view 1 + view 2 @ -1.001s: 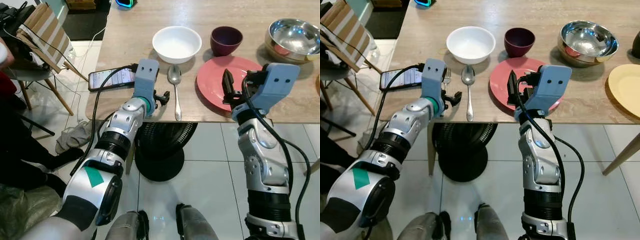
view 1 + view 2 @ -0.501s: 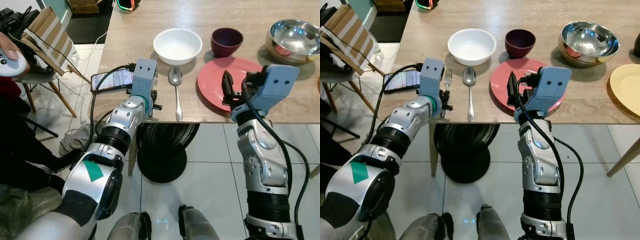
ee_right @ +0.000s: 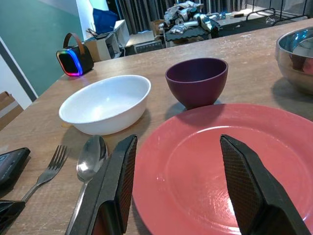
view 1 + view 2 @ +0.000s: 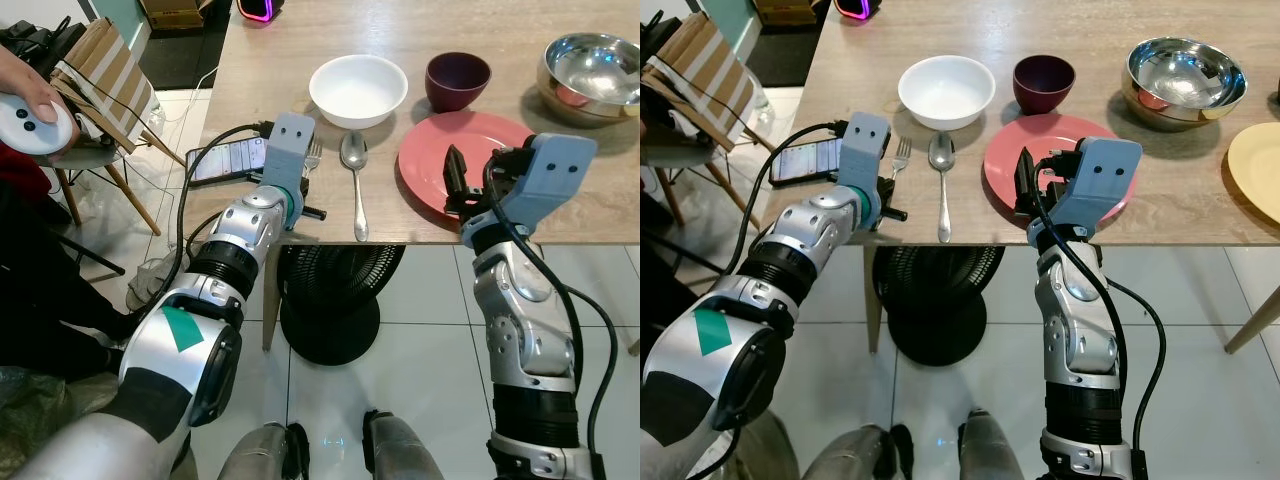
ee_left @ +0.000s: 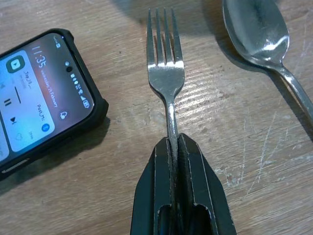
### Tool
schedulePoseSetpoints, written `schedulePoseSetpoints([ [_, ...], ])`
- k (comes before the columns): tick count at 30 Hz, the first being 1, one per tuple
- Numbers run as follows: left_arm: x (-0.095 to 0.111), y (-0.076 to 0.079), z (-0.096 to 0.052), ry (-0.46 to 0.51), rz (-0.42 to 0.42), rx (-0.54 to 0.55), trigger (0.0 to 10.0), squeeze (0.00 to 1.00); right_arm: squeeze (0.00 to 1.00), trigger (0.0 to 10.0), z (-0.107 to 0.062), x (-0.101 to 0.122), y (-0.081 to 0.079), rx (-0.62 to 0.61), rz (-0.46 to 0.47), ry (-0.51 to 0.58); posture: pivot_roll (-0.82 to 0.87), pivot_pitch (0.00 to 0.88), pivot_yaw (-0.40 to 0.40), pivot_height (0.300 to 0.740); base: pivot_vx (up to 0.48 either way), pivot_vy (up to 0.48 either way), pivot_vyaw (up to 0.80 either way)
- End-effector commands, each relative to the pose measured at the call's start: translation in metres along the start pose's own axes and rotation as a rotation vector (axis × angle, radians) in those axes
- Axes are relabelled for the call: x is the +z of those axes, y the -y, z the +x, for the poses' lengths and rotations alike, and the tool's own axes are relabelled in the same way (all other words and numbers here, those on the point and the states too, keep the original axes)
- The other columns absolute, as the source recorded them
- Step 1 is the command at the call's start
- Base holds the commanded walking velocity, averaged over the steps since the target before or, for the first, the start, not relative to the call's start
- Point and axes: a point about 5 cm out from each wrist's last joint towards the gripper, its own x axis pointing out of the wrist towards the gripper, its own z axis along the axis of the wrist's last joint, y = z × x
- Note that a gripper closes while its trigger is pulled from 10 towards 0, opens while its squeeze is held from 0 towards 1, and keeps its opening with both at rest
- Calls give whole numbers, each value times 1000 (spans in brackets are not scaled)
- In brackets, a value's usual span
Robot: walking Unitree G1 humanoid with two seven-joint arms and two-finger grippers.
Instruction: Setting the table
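Note:
A steel fork (image 5: 166, 73) lies on the wooden table (image 4: 1200, 210), between a phone (image 5: 34, 98) and a spoon (image 4: 942, 180). My left gripper (image 5: 173, 147) is shut on the fork's handle at the table's near edge (image 4: 880, 200). The fork's tines (image 4: 902, 152) point toward the white bowl (image 4: 946, 90). To the right sit a red plate (image 4: 1040, 160) and a purple bowl (image 4: 1044, 82). My right gripper (image 3: 176, 166) hovers open over the plate's near rim, holding nothing.
A steel bowl (image 4: 1185, 78) and a yellow plate (image 4: 1255, 170) stand at the right of the table. A black fan (image 4: 935, 300) sits on the tiled floor under the table edge. A person's hand with a white controller (image 4: 35, 110) is at the far left, near a chair.
My left gripper has shifted slightly and closed on the fork, and the tines now show beside the spoon. The camera shifted slightly. The right arm has held still.

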Motion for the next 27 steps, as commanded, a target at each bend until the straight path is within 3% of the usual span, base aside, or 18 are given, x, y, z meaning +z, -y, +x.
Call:
schedulePoseSetpoints([
  [1,-64,-2,1,-264,-4,1,10000,0,0,10000,-4,-4,0,-9,7,-20,-63,201,179,740,0,0,0],
  [6,-64,-2,1,-263,10,-5,10000,0,0,10000,-4,-4,0,-8,8,-20,-63,201,179,740,0,0,0],
  [7,-63,-1,2,-253,16,-14,10000,1000,0,10000,-4,-4,-1,-7,8,-19,-66,202,172,740,0,0,0],
  [17,-60,3,3,-230,52,-30,10000,1000,0,10000,-2,-3,-1,-5,9,-16,-67,196,173,740,0,0,0],
  [18,-61,2,3,-235,45,-28,10000,478,0,10000,-2,-3,-1,-5,10,-14,-66,197,174,740,0,0,0],
  [20,-61,2,3,-235,45,-28,10000,478,0,10000,-2,-3,-1,-5,10,-14,-66,197,174,740,0,0,0],
  [21,-61,1,2,-238,42,-27,10000,0,0,10000,-2,-3,-1,-6,10,-13,-66,197,174,740,0,0,0],
  [23,-63,-1,2,-249,33,-24,10000,0,0,10000,-2,-3,-1,-7,9,-13,-65,196,173,740,0,0,0],
  [24,-66,-2,1,-264,26,-21,7608,0,0,10000,-2,-3,-1,-7,9,-13,-64,197,174,740,0,0,0],
  [25,-66,-2,1,-264,26,-21,7608,0,0,10000,-2,-3,-1,-7,9,-13,-64,197,174,740,0,0,0],
  [26,-68,-4,1,-274,30,-16,2196,0,0,10000,-2,-3,0,-8,8,-13,-64,196,173,740,0,0,0],
  [27,-68,-4,1,-274,30,-16,2196,0,0,10000,-2,-3,0,-8,8,-13,-64,196,173,740,0,0,0],
])
